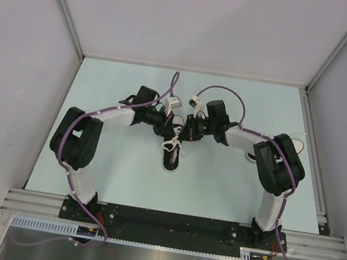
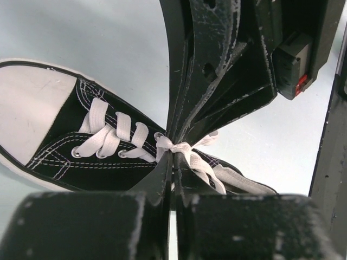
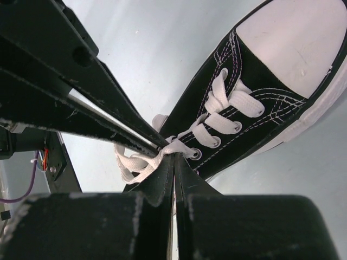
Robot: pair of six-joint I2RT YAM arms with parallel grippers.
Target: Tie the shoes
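Black canvas sneaker [image 1: 171, 159] upright on its sole, white toe cap [image 2: 30, 97], white laces [image 2: 116, 135] criss-crossed.

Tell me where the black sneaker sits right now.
In the top view the sneaker lies near the middle of the table, ahead of the arm bases. The left gripper and right gripper meet over it, both pinching its laces.

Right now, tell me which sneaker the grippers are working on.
The centre sneaker: left gripper and right gripper both pinch its white laces. The other sneaker sits apart, mostly hidden under the right arm.
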